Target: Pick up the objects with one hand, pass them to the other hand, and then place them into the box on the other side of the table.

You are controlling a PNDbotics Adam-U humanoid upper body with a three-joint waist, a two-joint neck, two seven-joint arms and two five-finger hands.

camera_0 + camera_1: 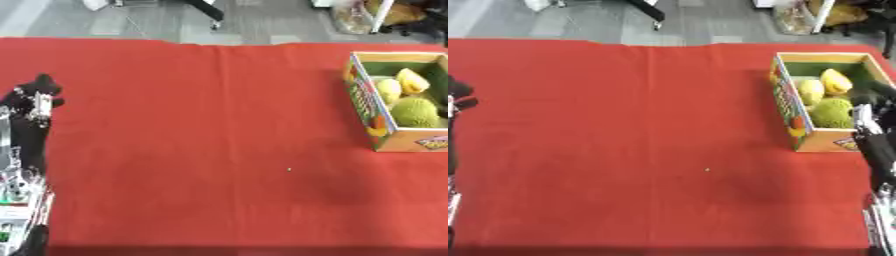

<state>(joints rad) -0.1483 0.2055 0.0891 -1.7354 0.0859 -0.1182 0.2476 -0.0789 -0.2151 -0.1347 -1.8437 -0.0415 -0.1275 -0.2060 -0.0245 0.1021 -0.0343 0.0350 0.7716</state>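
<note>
Placing step apparently ending: right hand (875,107) hovering at the box (785,107) at 3 o'clock (fingers unreadable), left hand (35,97) idling at 9 o'clock, grip indiscernible; next calling for another object, none showing on the red cloth (201,140).

The table (219,125) was viewed steeply downward from head height by both eyes, facing the far floor. Nearly the same red surface and the box (785,107) were shared. The right eye view was apparently shifted slightly rightward, though blur made details uncertain.
</note>
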